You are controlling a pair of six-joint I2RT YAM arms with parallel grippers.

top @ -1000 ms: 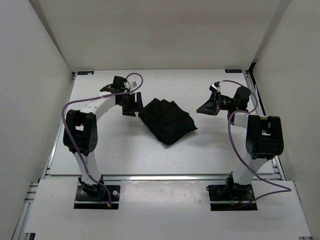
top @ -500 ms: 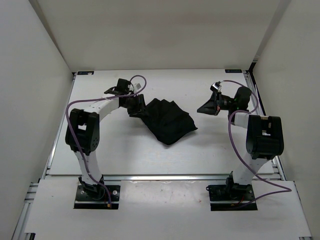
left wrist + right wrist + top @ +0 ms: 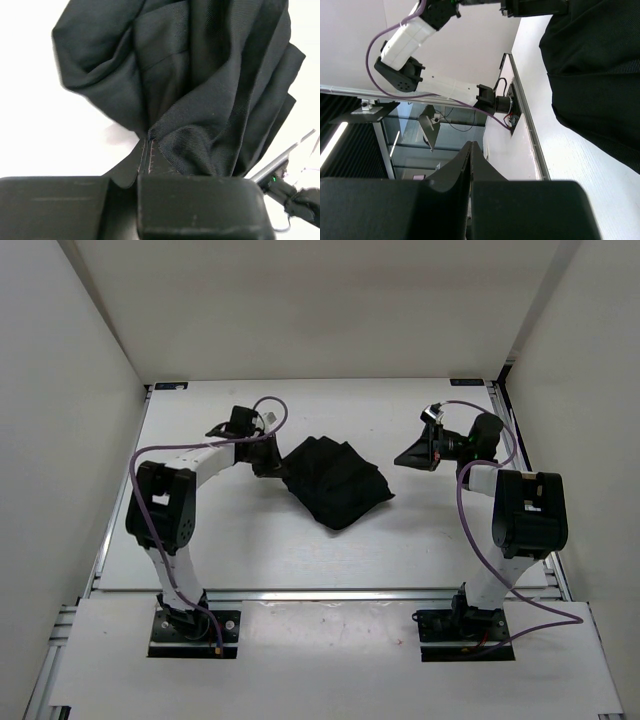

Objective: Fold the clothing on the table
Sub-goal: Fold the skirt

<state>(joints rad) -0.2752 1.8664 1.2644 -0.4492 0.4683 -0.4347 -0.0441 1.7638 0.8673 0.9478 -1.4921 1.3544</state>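
Observation:
The clothing [image 3: 335, 480] is a crumpled black garment lying in a heap mid-table on the white table [image 3: 240, 540]. My left gripper [image 3: 272, 464] sits at the garment's left edge, shut on a pinch of the fabric; in the left wrist view the jaws [image 3: 148, 142] meet with the clothing [image 3: 200, 85] bunched right at their tips. My right gripper [image 3: 408, 456] hovers to the right of the garment, apart from it, shut with nothing in it. In the right wrist view its fingertips [image 3: 470, 150] are pressed together and the clothing [image 3: 595, 75] fills the upper right.
White walls enclose the table on the left, back and right. Metal rails [image 3: 330, 592] run along the near edge, with the arm bases [image 3: 195, 625] below. Purple cables loop off both arms.
The left gripper slid right onto the garment's left edge and went from open to shut on the fabric. The right arm stayed still.

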